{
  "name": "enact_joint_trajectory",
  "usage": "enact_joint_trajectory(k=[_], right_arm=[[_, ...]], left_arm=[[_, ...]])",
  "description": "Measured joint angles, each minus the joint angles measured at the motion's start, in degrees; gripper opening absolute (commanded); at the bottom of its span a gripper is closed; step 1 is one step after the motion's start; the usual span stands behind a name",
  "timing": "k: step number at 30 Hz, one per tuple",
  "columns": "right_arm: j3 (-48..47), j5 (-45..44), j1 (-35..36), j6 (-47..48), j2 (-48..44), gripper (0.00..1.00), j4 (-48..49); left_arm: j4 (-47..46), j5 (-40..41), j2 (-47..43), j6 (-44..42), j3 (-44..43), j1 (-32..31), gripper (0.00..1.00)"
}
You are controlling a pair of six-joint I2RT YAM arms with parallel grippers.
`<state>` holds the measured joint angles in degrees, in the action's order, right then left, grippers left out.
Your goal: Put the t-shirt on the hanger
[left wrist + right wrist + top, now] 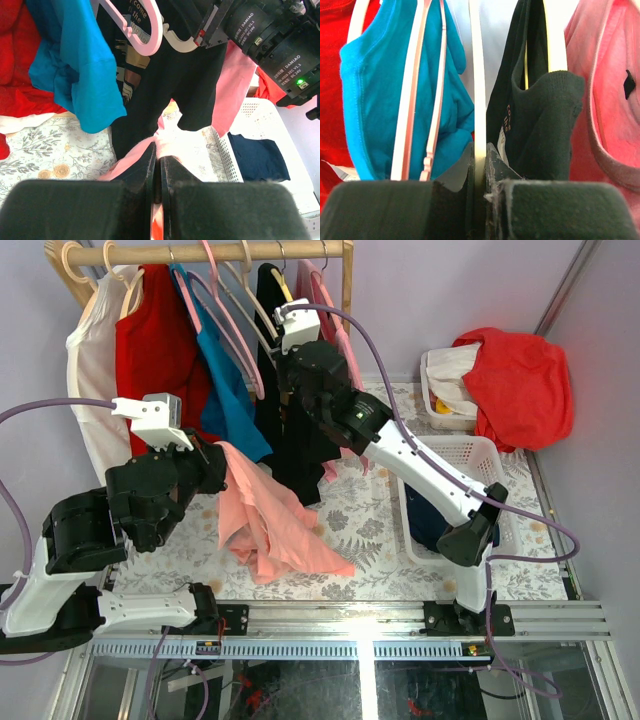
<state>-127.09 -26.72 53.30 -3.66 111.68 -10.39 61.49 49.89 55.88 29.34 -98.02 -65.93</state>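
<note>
The salmon t-shirt [270, 525] hangs limp from my left gripper [218, 462], which is shut on its upper edge, with the lower part draped on the floral table. In the left wrist view the pink cloth [131, 157] runs into the closed left gripper [160, 159]. My right gripper [286, 340] is up at the clothes rack. In the right wrist view it [479, 147] is shut on the cream hanger [478, 85], seen edge-on between a blue top and a black shirt. The hanger's end [179, 45] also shows in the left wrist view, beside the right arm.
A wooden rail [200, 252] carries a red shirt [155, 335], blue top [228, 390], black shirt [292, 435], pink top [338, 325] and a thin pink hanger [145, 42]. A white basket [468, 452] holds navy cloth at right. A tub with red cloth [520, 380] stands behind it.
</note>
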Motion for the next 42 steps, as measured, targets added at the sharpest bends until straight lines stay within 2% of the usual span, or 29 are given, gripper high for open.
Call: enact_joint_trajectory(k=[5,13,22,30,37,42], right_arm=[[0.26,-0.57,0.24,-0.35,-1.14,0.00,-1.81],[8.59,-0.57,0.33,-1.90,-9.68,0.00,-1.70],[24.44,2.51,0.37,-4.57,-24.33,0.00,-0.81],[42.21,5.88,0.79,-6.71,-45.35,0.00,-5.07],[46.64,10.78,0.85,-8.72,-65.90,0.00,-15.72],[47.87,18.67,0.87,-11.50,-79.06,0.00,-25.20]], left_arm=[[0.04,-0.02,-0.09,0.00,0.00,0.00,0.00],[0.09,-0.07,0.44,0.00,0.00,0.00,0.00],[0.55,-0.22,1.51,0.22,-0.15,0.00,0.00],[2.69,-0.20,6.32,0.33,-4.11,0.00,0.00],[5.01,1.31,13.68,0.00,-9.77,0.00,0.00],[6.88,4.11,19.82,-1.75,-16.11,0.28,0.00]])
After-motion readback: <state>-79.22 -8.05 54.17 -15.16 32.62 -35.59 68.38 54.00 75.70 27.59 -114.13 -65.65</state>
